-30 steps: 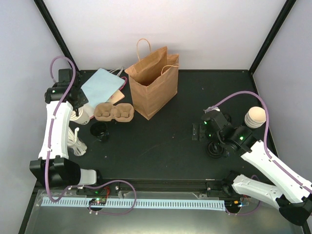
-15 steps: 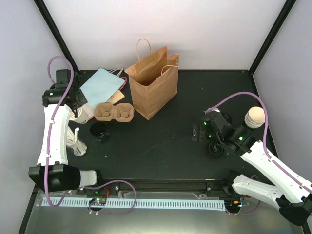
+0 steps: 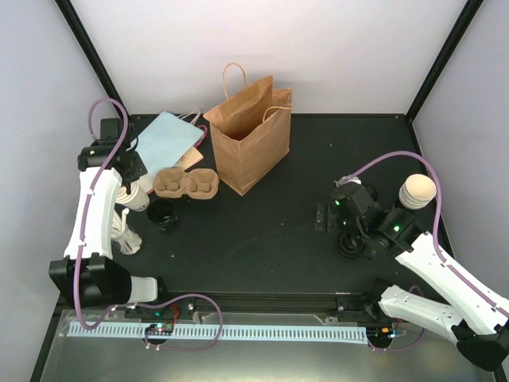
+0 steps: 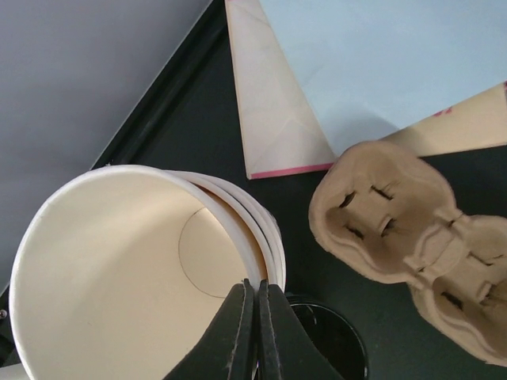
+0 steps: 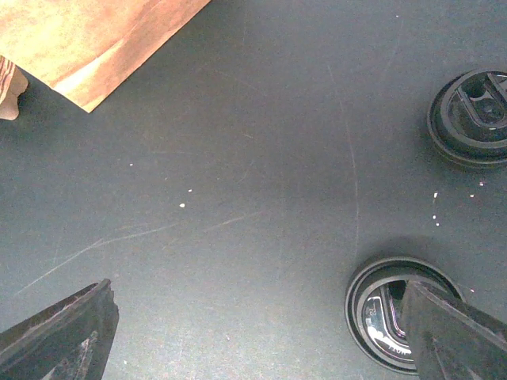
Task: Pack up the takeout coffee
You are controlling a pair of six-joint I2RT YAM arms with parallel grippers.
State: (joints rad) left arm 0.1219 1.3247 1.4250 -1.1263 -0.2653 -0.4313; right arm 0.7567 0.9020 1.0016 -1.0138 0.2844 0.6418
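The left gripper (image 4: 255, 317) pinches the rim of the nested cream paper cups (image 4: 119, 277) at the left side of the table (image 5: 238, 158), one finger inside and one outside. Its fingers hide much of the black cup (image 4: 333, 352) standing just below, beside the pulp carrier (image 4: 396, 229). The right gripper (image 5: 257, 309) is spread wide over the right side, one finger covering part of a black lid (image 5: 380, 313) while a second lid (image 5: 474, 119) is cut off by the frame; the brown bag (image 3: 250, 143) at far centre is too dark inside to make out.
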